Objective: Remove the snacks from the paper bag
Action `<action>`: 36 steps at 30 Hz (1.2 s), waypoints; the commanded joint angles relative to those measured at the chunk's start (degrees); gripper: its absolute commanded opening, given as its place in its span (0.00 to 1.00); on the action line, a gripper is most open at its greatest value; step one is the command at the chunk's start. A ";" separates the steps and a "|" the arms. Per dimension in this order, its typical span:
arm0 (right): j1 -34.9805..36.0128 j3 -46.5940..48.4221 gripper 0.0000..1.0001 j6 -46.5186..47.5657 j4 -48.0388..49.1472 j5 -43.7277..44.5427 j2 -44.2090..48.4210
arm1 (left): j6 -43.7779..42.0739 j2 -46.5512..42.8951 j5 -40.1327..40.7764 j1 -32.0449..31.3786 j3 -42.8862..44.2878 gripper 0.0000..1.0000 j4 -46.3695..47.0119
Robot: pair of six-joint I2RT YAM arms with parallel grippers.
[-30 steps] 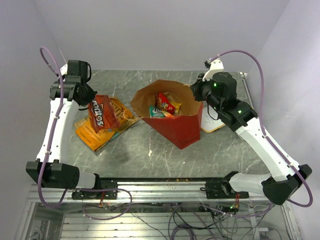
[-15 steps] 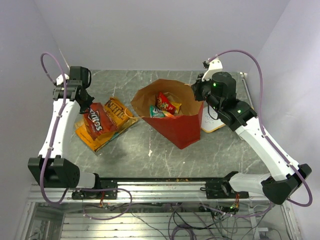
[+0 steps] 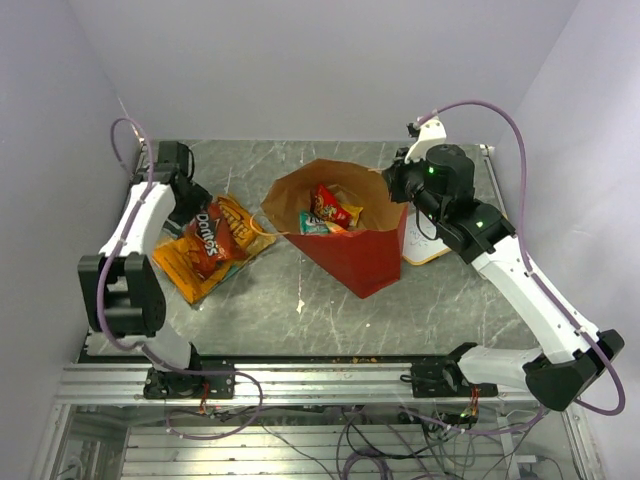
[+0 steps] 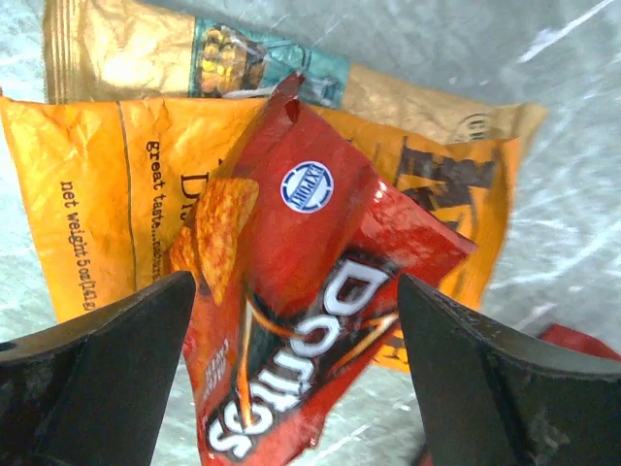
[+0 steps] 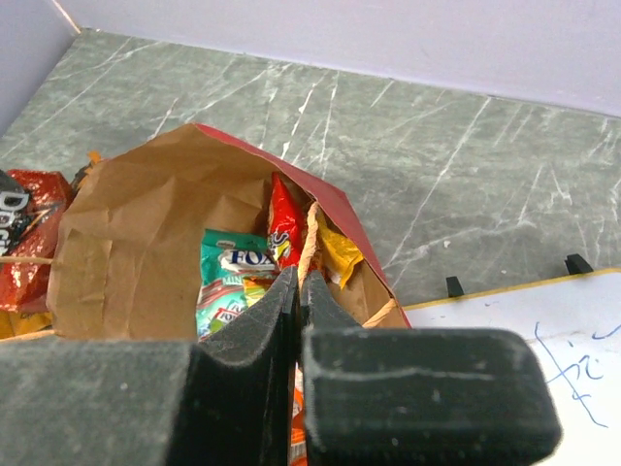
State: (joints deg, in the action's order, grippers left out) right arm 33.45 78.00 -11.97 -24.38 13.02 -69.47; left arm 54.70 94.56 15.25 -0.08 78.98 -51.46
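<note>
The red paper bag [image 3: 355, 255] stands open at mid-table, its brown inside [image 5: 126, 233] showing. Inside it lie snacks: a teal-and-white packet [image 5: 228, 272], a red packet [image 5: 284, 223] and a yellow one [image 5: 340, 254]. My right gripper [image 5: 299, 277] is shut on the bag's twisted-paper handle at its right side [image 3: 398, 190]. At the left, a red Doritos bag [image 3: 207, 243] lies loose on an orange chip bag [image 3: 185, 270] and a gold one [image 3: 240, 222]. My left gripper [image 4: 296, 282] hangs open just above the Doritos bag [image 4: 310, 320], its fingers clear of it on either side.
A white wood-framed board [image 3: 425, 245] lies behind the paper bag at the right, close to my right arm. The grey marble table [image 3: 300, 300] ends at a metal rail in front. Walls close in at the back and both sides.
My left gripper lowered the Doritos bag onto the orange and gold bags, then opened and let it go. The right gripper kept still on the bag's handle.
</note>
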 commanded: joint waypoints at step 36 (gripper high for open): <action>3.15 -5.47 0.00 -16.28 20.26 -61.04 -8.39 | -8.64 -26.15 -31.87 1.58 -2.97 1.00 7.45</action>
State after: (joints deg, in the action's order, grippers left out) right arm 34.96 73.10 -18.15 -13.37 -39.79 -75.96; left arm 46.61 71.31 -13.89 1.83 74.43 -39.88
